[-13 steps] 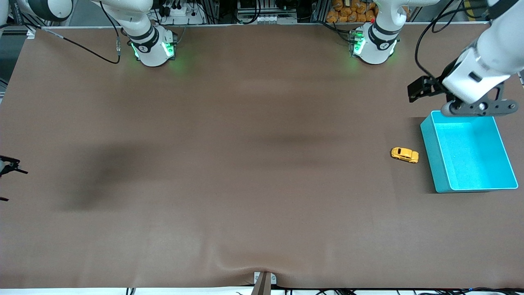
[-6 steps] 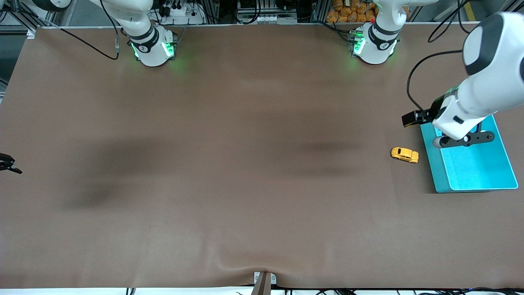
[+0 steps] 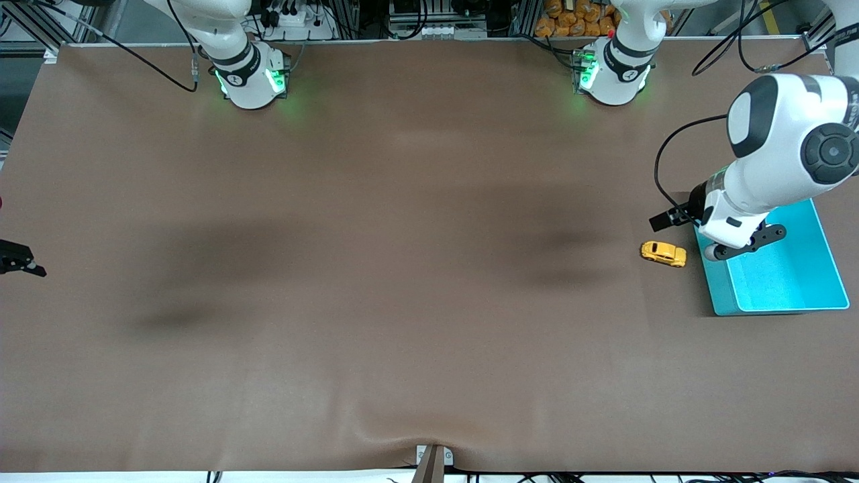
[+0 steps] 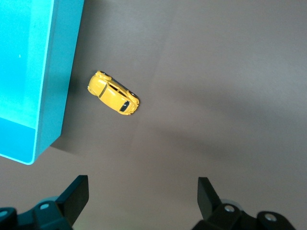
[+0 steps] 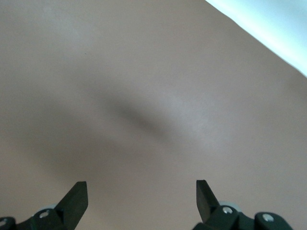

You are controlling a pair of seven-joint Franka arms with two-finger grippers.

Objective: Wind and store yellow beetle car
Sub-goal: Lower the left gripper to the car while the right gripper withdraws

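Observation:
The yellow beetle car (image 3: 663, 253) stands on the brown table beside the turquoise bin (image 3: 782, 310), toward the left arm's end. My left gripper (image 3: 728, 236) hangs over the bin's wall closest to the car. In the left wrist view the car (image 4: 113, 93) lies ahead of the open, empty left gripper (image 4: 142, 184), next to the bin's wall (image 4: 50, 76). My right gripper (image 3: 17, 258) waits at the right arm's end of the table. In the right wrist view the right gripper (image 5: 141, 189) is open over bare table.
The two arm bases (image 3: 251, 77) (image 3: 612, 74) stand along the table's edge farthest from the front camera. A small metal bracket (image 3: 433, 461) sits at the edge closest to that camera. The table's pale border (image 5: 268, 28) shows in the right wrist view.
The left arm has swung down over the bin, and its gripper has come closer to the car. The right gripper has risen and shifted sideways. The car has not moved.

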